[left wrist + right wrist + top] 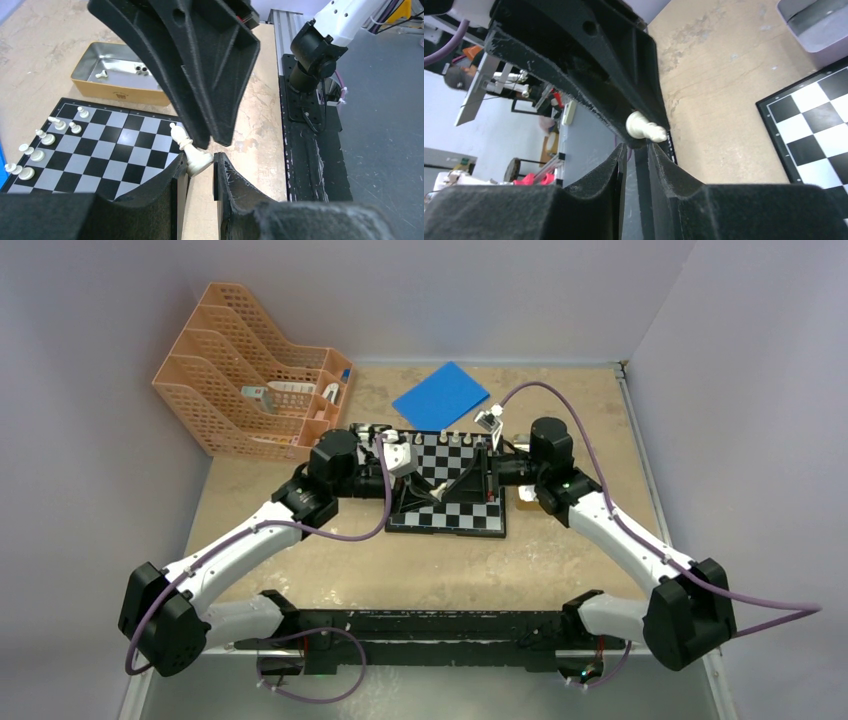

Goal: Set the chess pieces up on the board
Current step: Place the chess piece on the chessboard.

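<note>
The board (pixel 450 525) lies in the middle of the table. Several white chess pieces (pixel 37 145) stand along one of its edges. Both grippers meet high over the board. My left gripper (pixel 200 159) is shut on the base of a white chess piece (pixel 197 161), which leans with its head toward the board. My right gripper (pixel 637 146) has its jaws close together right at that same piece (pixel 646 127). Whether they pinch the piece does not show. In the top view the piece shows between the left gripper (pixel 428 490) and right gripper (pixel 450 488).
An open metal tin (pixel 120 92) with a few small pieces stands just off the board's right side. A blue square sheet (pixel 440 397) lies behind the board. An orange file rack (pixel 250 390) stands at the back left. The arms' black base rail (pixel 430 625) runs along the near edge.
</note>
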Robot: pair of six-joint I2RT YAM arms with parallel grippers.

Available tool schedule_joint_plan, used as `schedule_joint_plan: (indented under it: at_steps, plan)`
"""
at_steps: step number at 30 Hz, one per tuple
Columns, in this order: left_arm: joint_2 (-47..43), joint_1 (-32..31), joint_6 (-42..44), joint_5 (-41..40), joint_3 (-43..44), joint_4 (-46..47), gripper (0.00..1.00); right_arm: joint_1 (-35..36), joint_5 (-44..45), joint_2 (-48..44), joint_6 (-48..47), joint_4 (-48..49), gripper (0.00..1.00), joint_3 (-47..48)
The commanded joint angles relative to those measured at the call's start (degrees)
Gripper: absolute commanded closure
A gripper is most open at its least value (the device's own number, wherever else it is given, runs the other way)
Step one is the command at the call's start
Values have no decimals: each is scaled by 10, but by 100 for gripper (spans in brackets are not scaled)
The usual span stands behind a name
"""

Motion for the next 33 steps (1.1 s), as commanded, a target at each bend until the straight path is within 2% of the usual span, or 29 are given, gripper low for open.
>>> schedule_joint_plan:
  at_steps: [1,6,17,23,29,33]
  plan:
    - [-8,3,19,-7,9,26,93,3,-53,-23,46,75,75,-7]
    - [-15,2,18,13,5,32,94,3,-44,-19,75,90,67,-17]
    - [-35,2,15,65,-5,38,92,3,-32,-9,145,126,60,-27]
    - [-41,2,28,84,-14,46,94,3,-38,-7,195,200,62,-36]
    - [-36,2,31,97,-14,49,94,3,-43,-4,203,218,64,-38]
    - [-32,3,30,97,-13,48,94,3,-44,-4,205,224,70,-42]
